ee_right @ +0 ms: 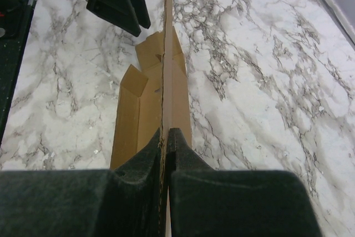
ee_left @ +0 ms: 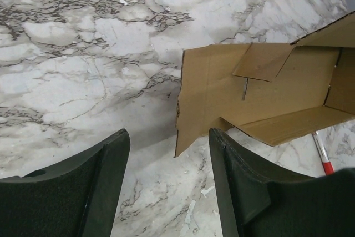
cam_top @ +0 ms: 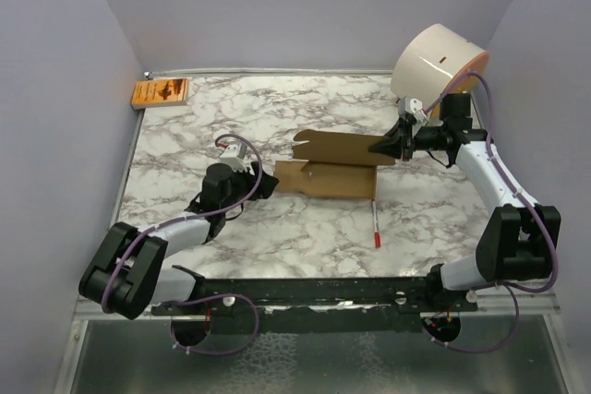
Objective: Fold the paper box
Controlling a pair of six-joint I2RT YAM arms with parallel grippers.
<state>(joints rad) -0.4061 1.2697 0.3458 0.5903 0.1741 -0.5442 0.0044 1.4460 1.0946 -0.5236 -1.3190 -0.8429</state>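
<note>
The paper box [cam_top: 332,165] is plain brown cardboard lying on the marble table, partly folded, with one long panel raised and its left flap flat. My right gripper [cam_top: 383,147] is shut on the top edge of the raised panel at the box's right end; in the right wrist view both fingers [ee_right: 186,154] pinch that thin cardboard edge [ee_right: 168,54]. My left gripper [cam_top: 268,182] stands open just off the box's left flap. In the left wrist view the flap's corner [ee_left: 191,120] sits just ahead of the gap between the fingers [ee_left: 111,165], touching neither.
A red-tipped white pen [cam_top: 375,223] lies just in front of the box. A big white cylinder [cam_top: 439,62] stands at the back right behind the right arm. A small orange packet [cam_top: 160,92] lies in the back left corner. Walls close in three sides.
</note>
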